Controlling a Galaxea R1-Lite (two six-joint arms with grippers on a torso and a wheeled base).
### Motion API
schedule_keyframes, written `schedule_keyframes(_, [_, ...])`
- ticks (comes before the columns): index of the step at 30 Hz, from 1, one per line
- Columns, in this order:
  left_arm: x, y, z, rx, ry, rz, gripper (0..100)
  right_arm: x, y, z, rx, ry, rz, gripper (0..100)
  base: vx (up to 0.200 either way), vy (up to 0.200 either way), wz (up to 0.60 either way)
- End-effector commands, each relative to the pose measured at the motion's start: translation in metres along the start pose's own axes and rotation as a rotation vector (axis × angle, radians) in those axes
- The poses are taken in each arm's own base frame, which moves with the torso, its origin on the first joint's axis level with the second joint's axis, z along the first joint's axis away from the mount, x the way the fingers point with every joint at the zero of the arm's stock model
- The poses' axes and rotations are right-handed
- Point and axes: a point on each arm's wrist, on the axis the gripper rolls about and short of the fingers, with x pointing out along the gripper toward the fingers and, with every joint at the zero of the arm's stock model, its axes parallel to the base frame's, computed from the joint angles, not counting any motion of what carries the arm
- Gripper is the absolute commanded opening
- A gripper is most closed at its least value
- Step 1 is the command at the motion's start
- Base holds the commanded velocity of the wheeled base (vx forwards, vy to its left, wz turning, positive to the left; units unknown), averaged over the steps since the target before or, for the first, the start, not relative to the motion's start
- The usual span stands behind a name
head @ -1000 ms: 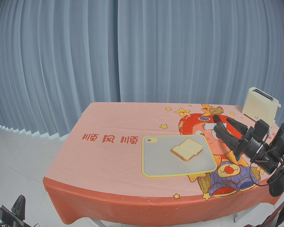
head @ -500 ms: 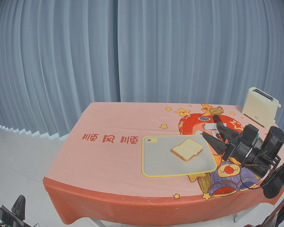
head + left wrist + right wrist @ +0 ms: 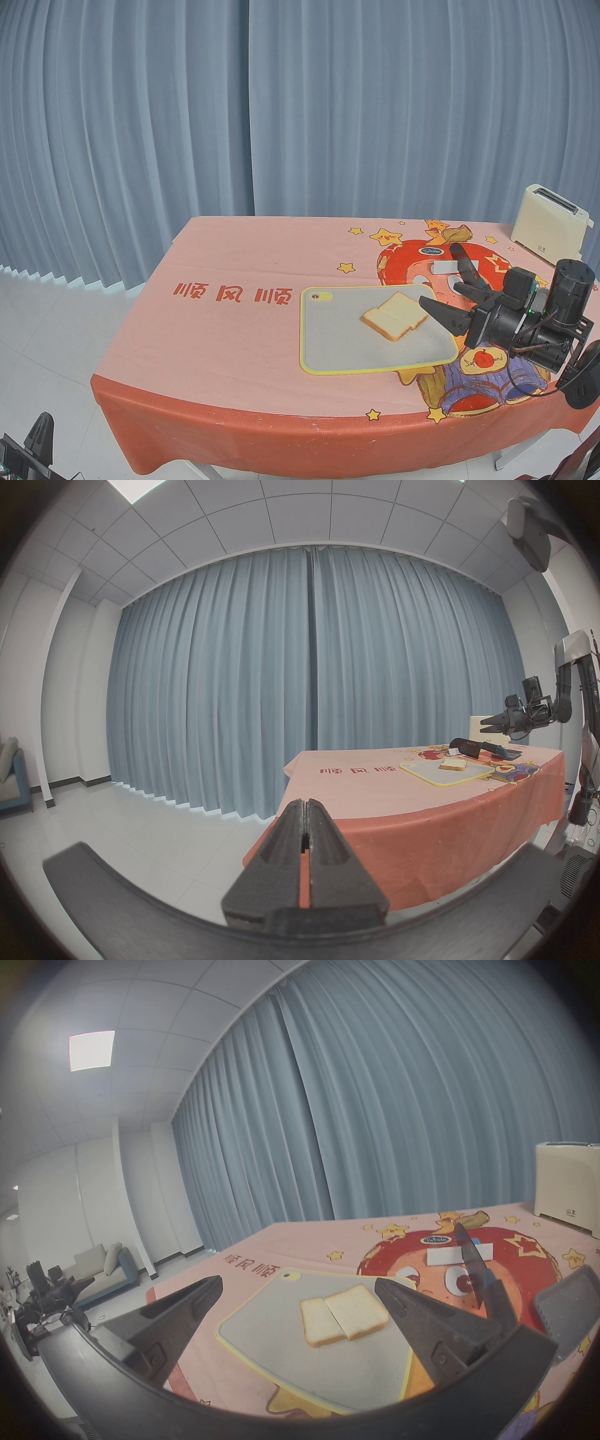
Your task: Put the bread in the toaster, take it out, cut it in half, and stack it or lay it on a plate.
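Right gripper (image 3: 437, 294) jaws spread wide, empty, near cut bread (image 3: 395, 315) on cutting board (image 3: 337, 340); left gripper (image 3: 304, 811) jaws pressed together

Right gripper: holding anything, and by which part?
Nothing held. The right gripper is open and empty, near the cut bread on the cutting board.

We are looking at a salmon-pink tablecloth (image 3: 237, 350) carrying red characters, yellow stars and a red cartoon apple, a grey cutting board (image 3: 337, 340) edged in yellow, pale bread (image 3: 395, 315) with tan crust, a cream toaster (image 3: 550, 226) and grey-blue curtains (image 3: 156, 125).
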Motion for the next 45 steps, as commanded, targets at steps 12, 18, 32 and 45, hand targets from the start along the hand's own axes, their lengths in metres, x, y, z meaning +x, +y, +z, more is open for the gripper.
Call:
schedule_keyframes(12, [0.001, 0.000, -0.005, 0.000, 0.014, 0.000, 0, 0.002, 0.015, 0.084, -0.020, 0.124, -0.068, 100, 0.000, 0.000, 0.00])
schedule_keyframes(18, [0.001, 0.000, -0.005, 0.000, 0.015, 0.001, 0, 0.002, 0.016, 0.082, -0.024, 0.139, -0.145, 100, 0.000, 0.000, 0.00])
schedule_keyframes(32, [0.001, 0.000, -0.005, 0.000, 0.015, 0.001, 0, 0.016, 0.016, 0.067, -0.033, 0.192, -0.219, 100, 0.000, 0.000, 0.00])
schedule_keyframes(45, [0.001, 0.000, -0.005, 0.000, 0.015, 0.001, 0, 0.028, 0.013, 0.058, -0.032, 0.224, -0.243, 100, 0.000, 0.000, 0.00])
